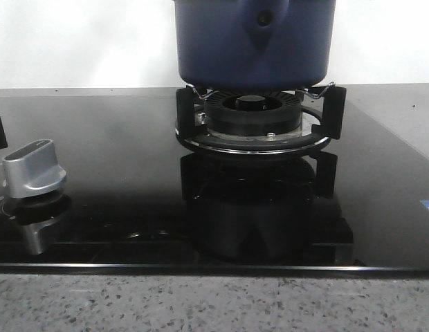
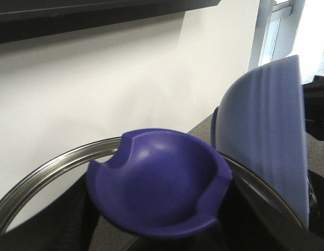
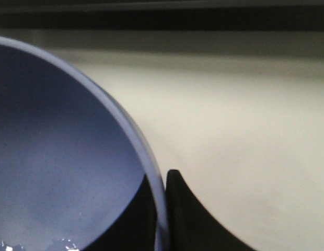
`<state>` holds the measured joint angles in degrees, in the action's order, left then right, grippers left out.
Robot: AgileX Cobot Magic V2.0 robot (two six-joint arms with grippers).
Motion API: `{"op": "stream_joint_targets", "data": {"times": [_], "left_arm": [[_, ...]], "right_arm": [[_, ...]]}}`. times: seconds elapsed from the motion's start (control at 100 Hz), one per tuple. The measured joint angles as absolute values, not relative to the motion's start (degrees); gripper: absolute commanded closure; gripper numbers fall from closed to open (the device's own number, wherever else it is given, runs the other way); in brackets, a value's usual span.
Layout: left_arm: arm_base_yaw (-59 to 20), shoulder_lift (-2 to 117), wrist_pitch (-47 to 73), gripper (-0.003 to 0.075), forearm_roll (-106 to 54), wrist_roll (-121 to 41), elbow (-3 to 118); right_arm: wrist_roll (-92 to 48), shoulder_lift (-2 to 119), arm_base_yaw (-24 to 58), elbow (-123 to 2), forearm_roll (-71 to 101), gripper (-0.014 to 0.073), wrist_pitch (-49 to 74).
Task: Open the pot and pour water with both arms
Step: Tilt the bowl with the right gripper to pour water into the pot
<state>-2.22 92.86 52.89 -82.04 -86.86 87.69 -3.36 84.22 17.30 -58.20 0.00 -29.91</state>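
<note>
The dark-blue pot [image 1: 254, 41] is at the top centre of the front view, its base right at the burner's supports; I cannot tell if it rests on them. Its handle mount [image 1: 265, 19] faces me. No gripper shows in the front view. My left gripper [image 2: 157, 219] is shut on the blue knob [image 2: 159, 180] of the metal-rimmed lid [image 2: 57, 167], held apart from the pot [image 2: 261, 141]. My right gripper [image 3: 161, 209] is shut on a light-blue vessel's rim [image 3: 146, 157], one finger inside and one outside. Glints of water [image 3: 62, 244] show inside.
The black burner ring [image 1: 252, 114] sits on a black glass hob [image 1: 117, 138]. A silver knob [image 1: 34, 166] stands at the left. A speckled counter edge [image 1: 201, 304] runs along the front. A white wall [image 1: 76, 41] is behind.
</note>
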Motion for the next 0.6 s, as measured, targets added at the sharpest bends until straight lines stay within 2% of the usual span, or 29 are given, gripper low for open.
{"op": "stream_joint_targets", "data": {"times": [0.29, 0.6], "left_arm": [[-2.2, 92.9, 52.9, 0.0475, -82.1, -86.9, 87.7], [-2.2, 92.9, 52.9, 0.0475, -82.1, -86.9, 87.7]], "right_arm": [[-3.4, 85.1, 17.3, -55.0, 0.0, 0.0645, -46.6], [-3.4, 86.8, 17.3, -54.9, 0.0, 0.0645, -51.8]]}}
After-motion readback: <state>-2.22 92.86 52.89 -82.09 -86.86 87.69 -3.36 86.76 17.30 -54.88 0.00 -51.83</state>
